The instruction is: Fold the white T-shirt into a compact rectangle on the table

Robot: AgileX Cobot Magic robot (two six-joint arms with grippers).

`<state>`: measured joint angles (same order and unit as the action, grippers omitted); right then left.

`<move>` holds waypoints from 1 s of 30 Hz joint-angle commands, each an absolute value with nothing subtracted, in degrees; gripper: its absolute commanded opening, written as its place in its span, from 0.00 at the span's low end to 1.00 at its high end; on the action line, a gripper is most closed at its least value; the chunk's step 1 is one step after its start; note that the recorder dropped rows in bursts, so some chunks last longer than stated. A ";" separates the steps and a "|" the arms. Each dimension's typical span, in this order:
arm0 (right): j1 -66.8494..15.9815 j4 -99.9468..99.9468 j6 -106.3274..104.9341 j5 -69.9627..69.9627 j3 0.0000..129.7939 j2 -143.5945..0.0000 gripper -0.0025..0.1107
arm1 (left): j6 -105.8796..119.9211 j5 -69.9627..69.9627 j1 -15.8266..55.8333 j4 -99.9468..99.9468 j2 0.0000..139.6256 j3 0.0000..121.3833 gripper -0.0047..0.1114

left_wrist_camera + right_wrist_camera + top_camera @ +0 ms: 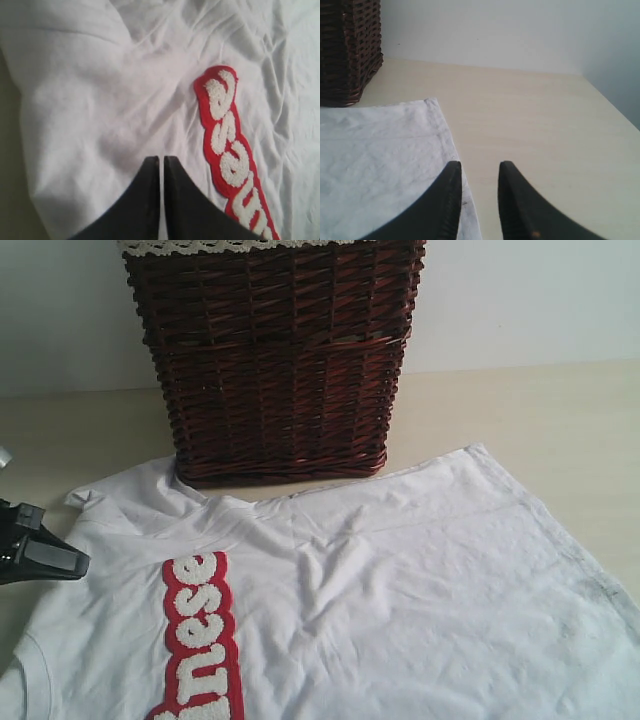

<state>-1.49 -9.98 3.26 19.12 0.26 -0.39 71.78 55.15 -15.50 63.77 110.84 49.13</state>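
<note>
- Left claw (pixel 161 159): closed to a thin slit, tips over the shirt (pixel 400 590) near the red band (pixel 205 640); I cannot tell whether cloth is pinched.
- Right claw (pixel 479 167): partly open and empty, above the shirt's hem edge.
- Shirt: spread on the tabletop (pixel 540 410), long axis left to right, hem towards the right edge.
- Basket (pixel 275 360): stands by the far edge, against the shirt's far side.

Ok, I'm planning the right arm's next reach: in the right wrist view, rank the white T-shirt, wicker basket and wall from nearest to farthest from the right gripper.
1. white T-shirt: its edge lies right beside the right gripper.
2. wicker basket: on the table, past the shirt's corner.
3. wall: behind the table's far edge.
</note>
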 commanded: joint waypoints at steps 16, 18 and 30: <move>-1.30 -10.47 3.18 18.77 0.00 0.00 0.27 | 74.32 43.10 -15.41 59.26 111.60 47.98 0.45; -1.30 -10.47 3.18 18.77 0.00 0.00 0.27 | 74.32 42.98 -15.41 59.59 111.60 47.98 0.45; -1.30 -10.47 3.18 18.77 0.00 0.00 0.27 | 74.66 46.18 -15.48 61.04 109.60 47.98 0.45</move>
